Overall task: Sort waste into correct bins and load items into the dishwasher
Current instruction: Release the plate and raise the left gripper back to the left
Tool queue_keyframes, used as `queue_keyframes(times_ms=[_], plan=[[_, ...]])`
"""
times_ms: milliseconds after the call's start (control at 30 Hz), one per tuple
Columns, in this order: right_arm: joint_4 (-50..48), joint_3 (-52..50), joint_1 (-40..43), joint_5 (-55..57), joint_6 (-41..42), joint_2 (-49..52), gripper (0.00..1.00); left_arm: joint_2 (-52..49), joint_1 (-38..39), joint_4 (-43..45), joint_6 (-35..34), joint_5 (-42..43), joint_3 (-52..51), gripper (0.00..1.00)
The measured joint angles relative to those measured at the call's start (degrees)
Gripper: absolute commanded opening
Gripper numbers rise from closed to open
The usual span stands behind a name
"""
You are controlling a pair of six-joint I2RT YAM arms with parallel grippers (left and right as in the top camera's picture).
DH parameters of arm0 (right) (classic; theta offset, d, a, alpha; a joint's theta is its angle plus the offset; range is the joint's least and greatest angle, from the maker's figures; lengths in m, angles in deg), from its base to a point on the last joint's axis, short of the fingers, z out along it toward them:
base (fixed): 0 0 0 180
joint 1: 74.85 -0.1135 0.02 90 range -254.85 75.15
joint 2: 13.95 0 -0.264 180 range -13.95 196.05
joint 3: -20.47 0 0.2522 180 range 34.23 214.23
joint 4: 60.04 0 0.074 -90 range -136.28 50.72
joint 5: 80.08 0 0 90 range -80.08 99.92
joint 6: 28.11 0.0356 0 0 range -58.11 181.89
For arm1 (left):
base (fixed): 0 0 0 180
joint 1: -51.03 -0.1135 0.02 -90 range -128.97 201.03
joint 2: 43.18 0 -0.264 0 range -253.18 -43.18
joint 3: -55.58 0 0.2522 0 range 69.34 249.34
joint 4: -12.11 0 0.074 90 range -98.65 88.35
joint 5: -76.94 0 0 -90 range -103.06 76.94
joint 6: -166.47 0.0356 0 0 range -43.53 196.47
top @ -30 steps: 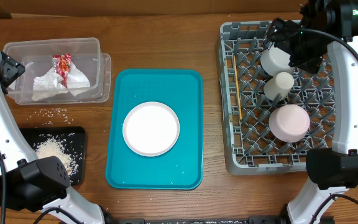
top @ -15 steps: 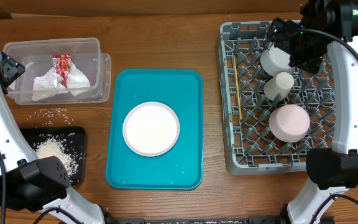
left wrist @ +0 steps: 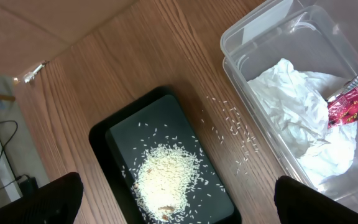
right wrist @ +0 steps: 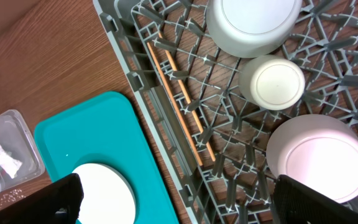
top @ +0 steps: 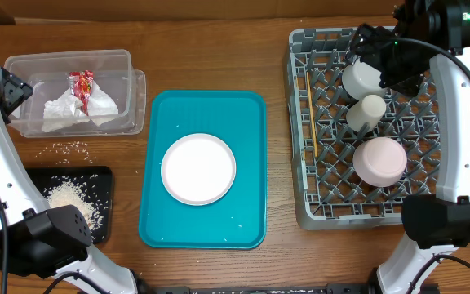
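A white plate (top: pixel 198 169) lies on the teal tray (top: pixel 251 114). The grey dishwasher rack (top: pixel 300 163) holds a white bowl (right wrist: pixel 253 25), a small cup (right wrist: pixel 272 83), a pink bowl (right wrist: pixel 319 158) and chopsticks (right wrist: pixel 180 102) along its left side. The clear tub (left wrist: pixel 253 37) holds a crumpled napkin (left wrist: pixel 297 102) and a red wrapper (left wrist: pixel 353 99). Rice is heaped on the black tray (left wrist: pixel 114 134), with loose grains (top: pixel 70 148) on the table beside it. My left gripper (left wrist: pixel 176 196) hangs open above the black tray. My right gripper (right wrist: pixel 179 199) is open over the rack's left edge, holding nothing.
The teal tray sits mid-table between the bins and the rack. Bare wood surrounds it. The tub's lid edge (top: pixel 139 102) juts out to its right. A cardboard wall (left wrist: pixel 36 25) runs along the table's far side.
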Motion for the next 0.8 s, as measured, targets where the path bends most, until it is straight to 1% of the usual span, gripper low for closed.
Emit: queue_keyframes(times_ms=[667,733,800], plan=[[-0.04,0.0,0.0,0.0,0.0,0.0,1.0,0.0,0.0,0.02,0.0,0.0,0.0,1.0],[-1.86,-0.02,0.0,0.0,0.0,0.0,1.0,0.0,0.0,0.02,0.0,0.02,0.0,1.0],[-5.84,-0.02,0.0,-0.02,0.0,0.0,1.0,0.0,0.0,0.02,0.0,0.02,0.0,1.0]])
